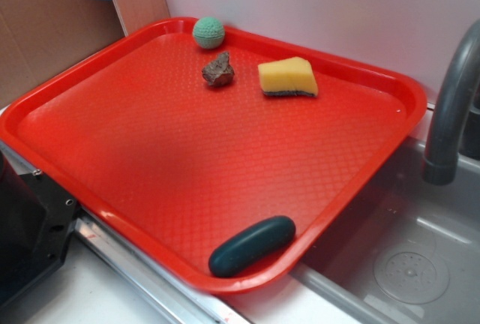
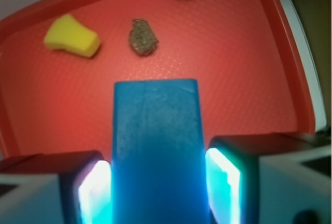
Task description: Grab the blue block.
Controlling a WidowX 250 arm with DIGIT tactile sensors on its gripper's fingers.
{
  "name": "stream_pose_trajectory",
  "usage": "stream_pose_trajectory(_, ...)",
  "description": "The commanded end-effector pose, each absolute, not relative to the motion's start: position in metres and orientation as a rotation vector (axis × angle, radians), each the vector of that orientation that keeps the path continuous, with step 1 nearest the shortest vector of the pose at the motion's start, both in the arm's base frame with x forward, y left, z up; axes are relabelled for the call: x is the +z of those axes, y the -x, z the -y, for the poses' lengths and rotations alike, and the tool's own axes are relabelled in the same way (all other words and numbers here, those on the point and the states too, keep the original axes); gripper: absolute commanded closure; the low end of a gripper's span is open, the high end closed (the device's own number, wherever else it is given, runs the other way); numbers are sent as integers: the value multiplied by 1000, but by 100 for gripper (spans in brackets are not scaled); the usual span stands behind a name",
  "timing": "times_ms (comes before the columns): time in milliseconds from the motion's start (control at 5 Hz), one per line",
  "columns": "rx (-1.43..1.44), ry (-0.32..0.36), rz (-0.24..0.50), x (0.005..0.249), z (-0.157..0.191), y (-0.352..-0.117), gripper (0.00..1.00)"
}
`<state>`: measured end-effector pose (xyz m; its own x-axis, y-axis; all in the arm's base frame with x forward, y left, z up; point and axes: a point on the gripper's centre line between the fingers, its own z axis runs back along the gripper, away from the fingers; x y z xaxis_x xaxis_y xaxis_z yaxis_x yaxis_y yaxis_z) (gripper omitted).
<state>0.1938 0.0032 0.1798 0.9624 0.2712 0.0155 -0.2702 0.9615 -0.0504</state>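
High over tray's (image 1: 390, 106) far-left corner | gripper (image 2: 158, 187) clamped on blue block (image 2: 155, 146), lifted clear of tray | risk: long end juts past pads (image 2: 224, 182), could pivot or slide out if jolted | sponge (image 1: 287, 77), rock (image 1: 218, 70), ball (image 1: 208, 32) well apart below

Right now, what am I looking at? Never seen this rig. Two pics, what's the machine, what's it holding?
It is a small robot arm with a two-fingered pincer. The exterior view looks down on a red tray beside a sink; the pincer sits at its top left, raised above the tray. The wrist view comes from a camera on the arm, looking past the fingers. The pincer is shut on the blue block. On the tray lie a yellow sponge, a brown rock, a green ball and a dark teal capsule.
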Motion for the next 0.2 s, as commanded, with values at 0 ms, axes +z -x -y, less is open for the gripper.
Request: stream_pose_trajectory(0,384,52,54,184,-38,-196,100)
